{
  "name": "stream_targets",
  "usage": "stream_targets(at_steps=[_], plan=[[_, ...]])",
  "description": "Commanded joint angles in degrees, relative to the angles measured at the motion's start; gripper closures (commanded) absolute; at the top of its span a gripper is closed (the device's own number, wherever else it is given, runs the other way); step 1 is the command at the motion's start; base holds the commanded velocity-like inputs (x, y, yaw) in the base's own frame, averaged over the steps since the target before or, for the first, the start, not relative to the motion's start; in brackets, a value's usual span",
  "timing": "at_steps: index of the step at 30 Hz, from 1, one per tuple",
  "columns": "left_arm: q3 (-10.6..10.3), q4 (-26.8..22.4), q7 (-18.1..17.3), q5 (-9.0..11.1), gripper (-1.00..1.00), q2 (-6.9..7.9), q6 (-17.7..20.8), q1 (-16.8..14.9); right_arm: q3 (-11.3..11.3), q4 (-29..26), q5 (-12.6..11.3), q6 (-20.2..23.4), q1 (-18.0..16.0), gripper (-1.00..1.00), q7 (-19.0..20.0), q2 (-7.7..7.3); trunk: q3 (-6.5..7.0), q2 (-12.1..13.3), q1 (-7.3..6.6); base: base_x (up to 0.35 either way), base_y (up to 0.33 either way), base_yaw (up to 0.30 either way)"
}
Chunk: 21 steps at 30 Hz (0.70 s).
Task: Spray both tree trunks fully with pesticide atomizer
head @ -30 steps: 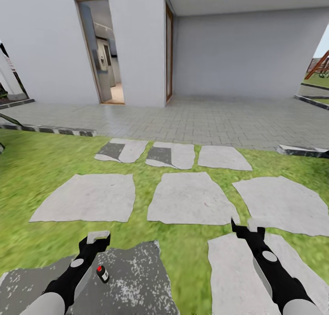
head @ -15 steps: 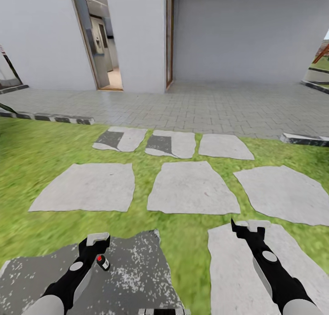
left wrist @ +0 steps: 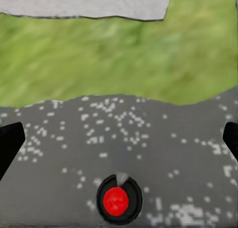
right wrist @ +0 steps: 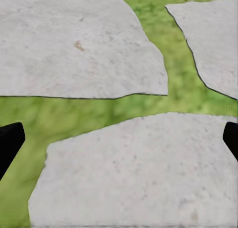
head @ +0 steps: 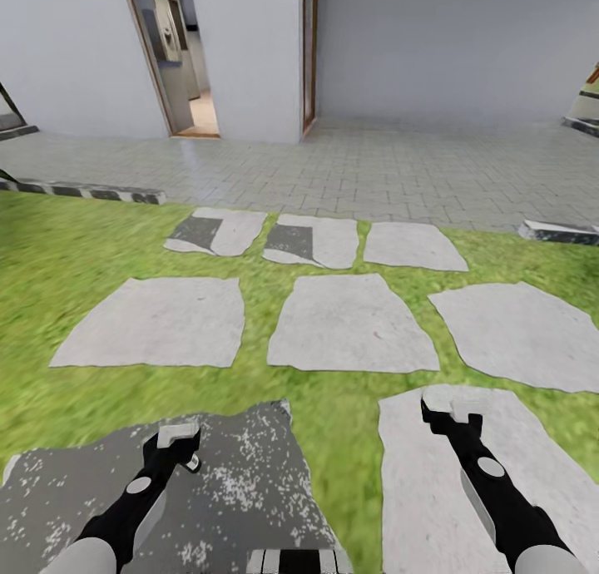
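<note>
The spray bottle (left wrist: 119, 199) stands straight up on a dark speckled stone (head: 241, 482), so we look down on its round red top. It sits right under the left gripper (head: 178, 435), near the stone's edge by the grass (head: 83, 258). No words can be read on it. The left gripper's jaws are spread wide and hold nothing. The right gripper (head: 453, 409) is spread wide too, over a pale stone (head: 433, 491). Flat stones, grass and a paved patio (head: 374, 175) lie ahead with lots of room.

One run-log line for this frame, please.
phase: approach | atomizer: upright on dark slab, under left gripper | left: open | right gripper: open, empty
</note>
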Motion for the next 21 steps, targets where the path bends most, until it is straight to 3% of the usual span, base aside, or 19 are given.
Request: stream_targets(at_steps=[1,21], plan=[[0.0,0.0,0.0,0.0,-1.00,-0.01,0.0,0.0,0.0,0.0,0.0,0.0,0.0,-1.00,0.0,0.00,-0.32,0.0,0.02,0.000,0.000,0.000],[0.0,0.0,0.0,-0.1,-1.00,0.00,-0.1,0.1,0.0,0.0,0.0,0.0,0.0,-1.00,0.0,0.02,-6.58,-0.3,0.54,0.000,0.000,0.000]])
